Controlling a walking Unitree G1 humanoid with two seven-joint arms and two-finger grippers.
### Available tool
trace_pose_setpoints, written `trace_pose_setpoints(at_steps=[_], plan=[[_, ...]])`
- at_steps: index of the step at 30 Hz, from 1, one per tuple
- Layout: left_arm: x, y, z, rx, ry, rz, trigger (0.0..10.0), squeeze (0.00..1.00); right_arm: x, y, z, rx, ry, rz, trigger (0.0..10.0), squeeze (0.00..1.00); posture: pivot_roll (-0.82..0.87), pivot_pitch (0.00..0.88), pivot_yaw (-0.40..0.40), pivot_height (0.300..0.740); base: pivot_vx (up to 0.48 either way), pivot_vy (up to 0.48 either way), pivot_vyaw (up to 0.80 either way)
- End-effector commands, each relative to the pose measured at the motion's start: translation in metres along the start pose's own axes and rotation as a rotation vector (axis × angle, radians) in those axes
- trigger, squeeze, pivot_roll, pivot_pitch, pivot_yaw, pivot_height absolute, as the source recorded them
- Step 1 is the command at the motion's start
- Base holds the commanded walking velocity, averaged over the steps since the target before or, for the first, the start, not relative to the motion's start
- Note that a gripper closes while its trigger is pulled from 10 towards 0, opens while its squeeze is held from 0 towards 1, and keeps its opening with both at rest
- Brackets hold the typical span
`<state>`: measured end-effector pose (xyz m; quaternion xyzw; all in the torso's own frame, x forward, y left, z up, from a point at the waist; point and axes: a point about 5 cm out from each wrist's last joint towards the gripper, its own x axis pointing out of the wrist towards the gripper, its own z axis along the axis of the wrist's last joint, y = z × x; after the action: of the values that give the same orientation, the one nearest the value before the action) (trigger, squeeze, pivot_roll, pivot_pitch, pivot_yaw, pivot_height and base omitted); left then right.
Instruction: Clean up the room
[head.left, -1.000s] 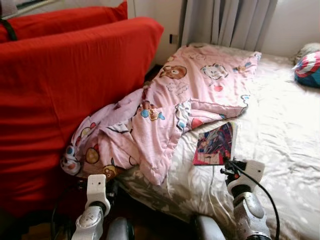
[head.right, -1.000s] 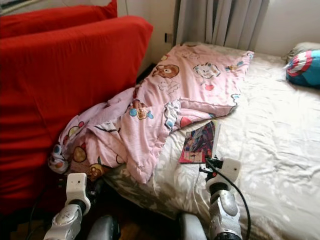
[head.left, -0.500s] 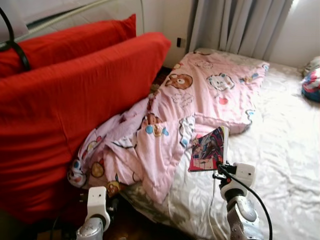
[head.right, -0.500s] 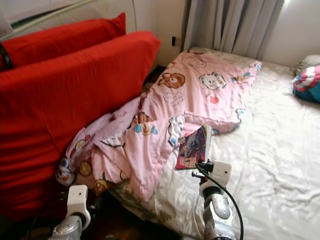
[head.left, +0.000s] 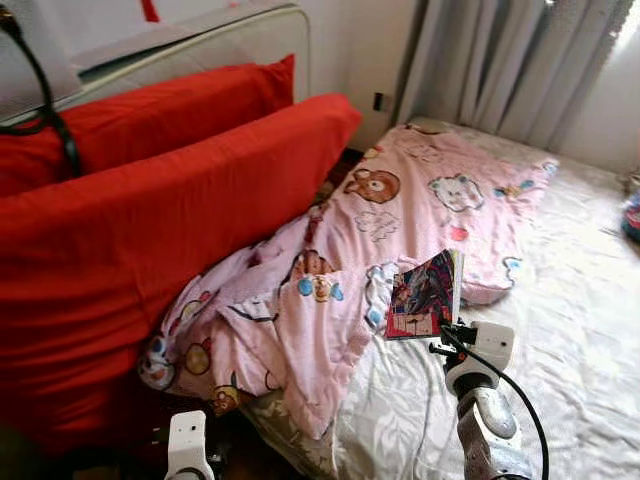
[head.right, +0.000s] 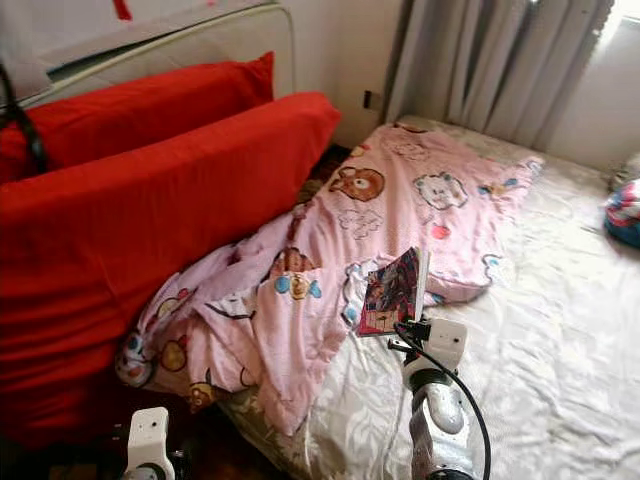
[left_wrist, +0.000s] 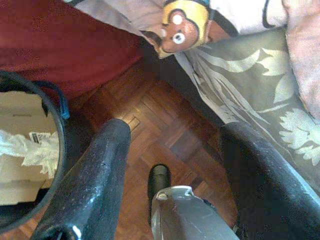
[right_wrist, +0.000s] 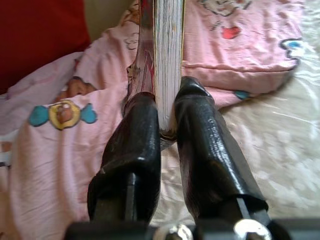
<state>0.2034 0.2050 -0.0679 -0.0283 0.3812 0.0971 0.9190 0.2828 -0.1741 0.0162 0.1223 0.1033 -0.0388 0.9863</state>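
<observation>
The whole view is tilting upward compared with a second ago, so more of the headboard and curtains is coming into the eye views; that is the camera moving, not the furniture. The bed (head.left: 560, 330), with its pale leaf-patterned sheet, is taking up the 3 to 6 o'clock part of the scene, and the big red cushions (head.left: 150, 210) are leaning at 9 o'clock. Between them the pink cartoon blanket (head.left: 400, 210) is spilling from 1 o'clock down toward 7 o'clock, its lower corner hanging off the mattress edge.

The real change is the book (head.left: 425, 295): a second ago it was lying flat on the sheet, and now it is standing up clear of the bed near 4 o'clock, its cover facing left. The right gripper (right_wrist: 167, 122) is pinching it, the two black fingers (right_wrist: 135, 145) closing tightly on the page edge near the spine.

The left gripper (left_wrist: 172, 150) is hanging spread wide over the wooden floor, holding nothing, with a dark bin (left_wrist: 30, 165) beside it.

I judge the pickup done; carrying the book to a proper place is what remains.
</observation>
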Motion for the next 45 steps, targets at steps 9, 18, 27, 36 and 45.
trace_pose_setpoints(at_steps=[9,18,27,36,45], plan=[[0.001,-0.003,0.002,0.052,0.005,-0.018,10.0,0.00,0.003,0.000,0.004,0.003,-0.018,-0.020,10.0,0.00,-0.02,0.000,-0.055,0.740,0.000,0.000,-0.69],[-0.001,-0.003,-0.005,0.063,0.018,-0.001,10.0,0.00,0.002,0.000,0.001,0.000,-0.003,-0.029,10.0,0.00,-0.02,0.000,-0.060,0.740,0.000,0.000,-0.73],[-0.002,-0.004,-0.009,0.076,0.030,0.003,10.0,0.00,0.003,0.001,0.001,-0.001,0.004,-0.028,10.0,0.00,-0.02,0.000,-0.063,0.740,0.000,0.000,-0.73],[-0.004,-0.002,-0.014,0.098,0.043,0.013,10.0,0.00,0.003,0.002,0.000,-0.004,0.008,-0.026,10.0,0.00,-0.02,0.000,-0.063,0.740,0.000,-0.204,-0.73],[-0.004,-0.004,-0.016,0.105,0.047,0.006,10.0,0.00,0.003,0.004,-0.001,-0.006,0.011,-0.017,10.0,0.00,-0.02,0.000,-0.065,0.740,0.000,0.000,-0.73]])
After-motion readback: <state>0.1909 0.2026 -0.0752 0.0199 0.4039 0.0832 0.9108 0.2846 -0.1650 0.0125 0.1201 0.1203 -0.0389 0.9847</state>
